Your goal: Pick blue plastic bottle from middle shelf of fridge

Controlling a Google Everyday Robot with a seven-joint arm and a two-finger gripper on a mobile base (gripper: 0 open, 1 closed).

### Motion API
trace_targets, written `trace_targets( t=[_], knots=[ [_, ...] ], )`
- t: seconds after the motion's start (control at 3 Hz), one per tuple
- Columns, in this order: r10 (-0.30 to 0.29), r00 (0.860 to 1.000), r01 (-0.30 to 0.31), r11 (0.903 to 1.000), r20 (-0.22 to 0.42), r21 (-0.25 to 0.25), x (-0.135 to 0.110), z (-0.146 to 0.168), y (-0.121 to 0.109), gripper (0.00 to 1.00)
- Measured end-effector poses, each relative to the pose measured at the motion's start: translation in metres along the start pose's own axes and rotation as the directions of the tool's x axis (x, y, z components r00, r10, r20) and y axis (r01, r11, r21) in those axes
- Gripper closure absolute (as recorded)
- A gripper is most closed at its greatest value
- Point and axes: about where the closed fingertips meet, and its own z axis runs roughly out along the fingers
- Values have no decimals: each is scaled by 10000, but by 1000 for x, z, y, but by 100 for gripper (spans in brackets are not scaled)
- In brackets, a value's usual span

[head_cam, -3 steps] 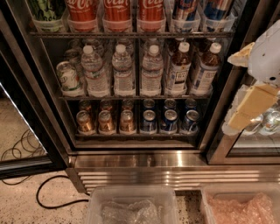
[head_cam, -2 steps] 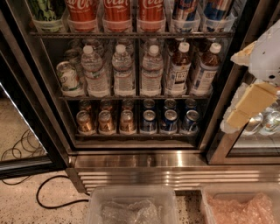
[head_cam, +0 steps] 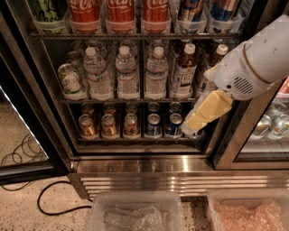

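Observation:
The fridge (head_cam: pixel 149 164) stands open with a black frame and a ribbed steel base. On the middle shelf (head_cam: pixel 113 101), a wire rack, a blue plastic bottle (head_cam: pixel 184 74) of amber drink with a white cap and a blue-and-white label stands in the fourth lane. A second one like it (head_cam: pixel 213 58) stands at the far right, partly hidden by my arm. My gripper (head_cam: pixel 193 127) hangs in front of the fridge's lower right, below and to the right of the fourth-lane bottle and apart from it.
Clear water bottles (head_cam: pixel 127 72) fill the middle lanes, and a green-and-white can (head_cam: pixel 70 81) lies tilted at the left. Red cola cans (head_cam: pixel 120 11) stand above and small cans (head_cam: pixel 131 126) below. Two plastic bins (head_cam: pixel 135 212) sit on the floor in front. A black cable (head_cam: pixel 49 203) lies at the left.
My arm and gripper have swung left from the right door frame, and they now cover the right end of the middle and lower shelves. The bottles have not moved.

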Motion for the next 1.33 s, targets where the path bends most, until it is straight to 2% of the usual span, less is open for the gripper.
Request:
trace_targets(
  t=[0.33, 1.0, 1.33],
  knots=[
    [587, 9948, -551, 9975, 828, -448, -16, 27, 3, 0],
    [1571, 9718, -1397, 9843, 1759, -1075, -20, 61, 12, 0],
    [1979, 9552, -1807, 9789, 2203, -959, -23, 66, 7, 0]
  ],
)
